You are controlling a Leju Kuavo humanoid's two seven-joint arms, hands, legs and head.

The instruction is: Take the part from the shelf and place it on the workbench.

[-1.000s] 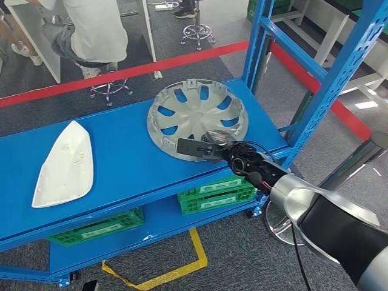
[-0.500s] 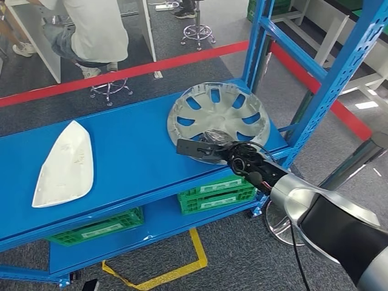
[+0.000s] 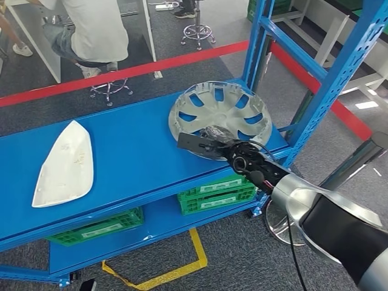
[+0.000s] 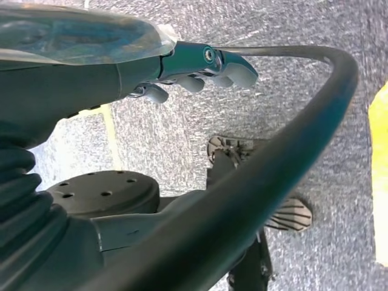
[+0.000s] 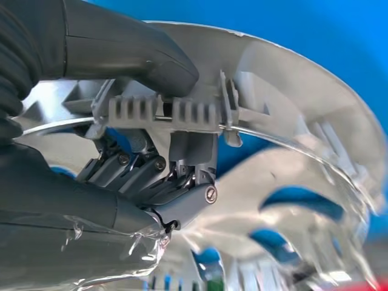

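Note:
A silver wheel cover (image 3: 219, 112) lies on the blue shelf (image 3: 128, 151) near its right end. My right hand (image 3: 214, 144) grips the cover's near rim. In the right wrist view the grey thumb (image 5: 137, 48) presses on top of the ribbed rim of the wheel cover (image 5: 293, 121) and the dark fingers (image 5: 137, 176) close under it. My left hand (image 4: 201, 70) hangs over grey carpet with its fingers stretched out, holding nothing.
A white curved shell (image 3: 64, 163) lies at the shelf's left end. Green crates (image 3: 215, 194) sit on the lower level. Blue uprights (image 3: 338, 73) rise at the right. A person sits on a stool (image 3: 107, 88) beyond a red floor line.
The wheel cover has slid to the right along the shelf, toward the upright, with my right hand still on its near rim. The hand itself has barely shifted.

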